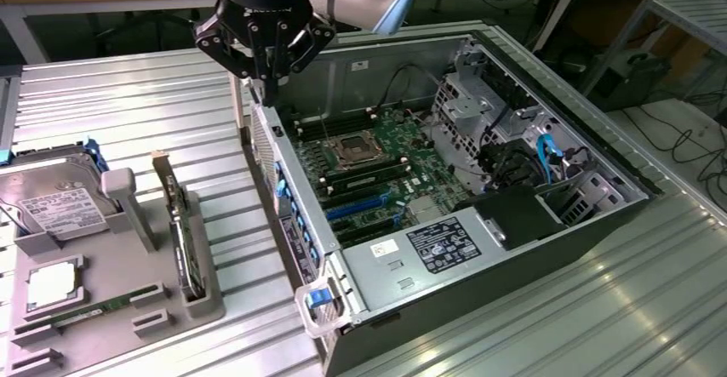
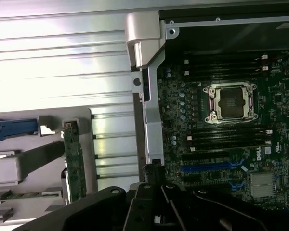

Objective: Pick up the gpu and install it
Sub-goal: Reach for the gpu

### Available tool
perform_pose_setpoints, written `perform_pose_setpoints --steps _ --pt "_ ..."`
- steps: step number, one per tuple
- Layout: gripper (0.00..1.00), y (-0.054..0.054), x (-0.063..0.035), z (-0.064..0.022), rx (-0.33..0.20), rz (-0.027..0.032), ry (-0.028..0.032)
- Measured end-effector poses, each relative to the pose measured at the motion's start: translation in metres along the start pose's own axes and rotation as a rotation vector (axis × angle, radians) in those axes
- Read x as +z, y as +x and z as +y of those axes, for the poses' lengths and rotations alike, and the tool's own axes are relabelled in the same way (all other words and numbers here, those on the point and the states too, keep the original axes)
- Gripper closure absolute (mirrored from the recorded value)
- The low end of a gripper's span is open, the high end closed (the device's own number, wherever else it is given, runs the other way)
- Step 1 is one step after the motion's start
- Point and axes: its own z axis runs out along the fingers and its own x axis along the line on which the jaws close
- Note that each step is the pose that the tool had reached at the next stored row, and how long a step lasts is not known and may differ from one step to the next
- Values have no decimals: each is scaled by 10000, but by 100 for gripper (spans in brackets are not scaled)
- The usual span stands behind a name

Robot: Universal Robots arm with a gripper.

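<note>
The gpu (image 1: 177, 228) stands on its edge in a slot of the grey holder (image 1: 210, 296) on the exterior view's left. Its pale bracket end points up and away. In the wrist view the gpu (image 2: 73, 166) shows as a thin green board edge in the holder. My gripper (image 1: 261, 83) hangs shut and empty above the far end of the left wall of the open computer case (image 1: 375, 266), off to the right of the gpu and well above it. The dark finger bodies (image 2: 156, 211) hang over the case wall.
The case lies open with its motherboard (image 1: 375, 160) facing up, showing a CPU socket (image 2: 231, 102) and blue card slots (image 2: 212, 167). A hard drive (image 1: 57, 202) and a green memory stick (image 1: 97, 309) sit in the same holder. The table is ribbed metal (image 1: 125, 113).
</note>
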Motion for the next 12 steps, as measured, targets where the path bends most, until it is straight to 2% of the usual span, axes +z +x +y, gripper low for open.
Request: perform_pose_setpoints --steps 12 --pt "89 99 -3 -23 0 0 0"
